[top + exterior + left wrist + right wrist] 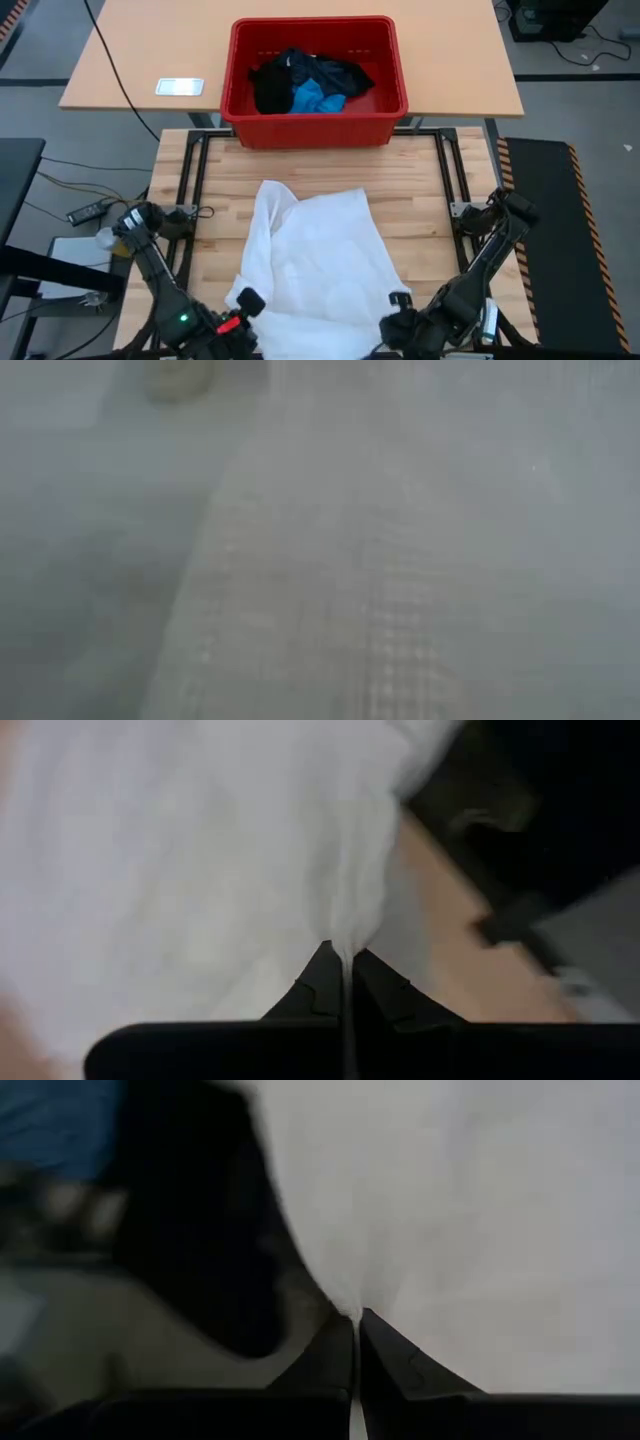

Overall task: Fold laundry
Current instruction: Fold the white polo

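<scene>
Tool tips on both arms are pressed together on the near hem of the white shirt (315, 260): the left tool (345, 960) pinches one bottom corner, the right tool (355, 1320) the other, at the worktop's (420, 190) near edge. By my reading the folding has barely begun; this shirt is held up by its near hem, with only its far part on the worktop, with no fold made, and the black garments (290, 80) and the small blue piece (318, 100) wait in the red crate (385, 60) beyond. Only the high view shows the crate and the shirt's whole outline; the wrist views alone show cloth caught between the tips. White fabric fills the low view.
</scene>
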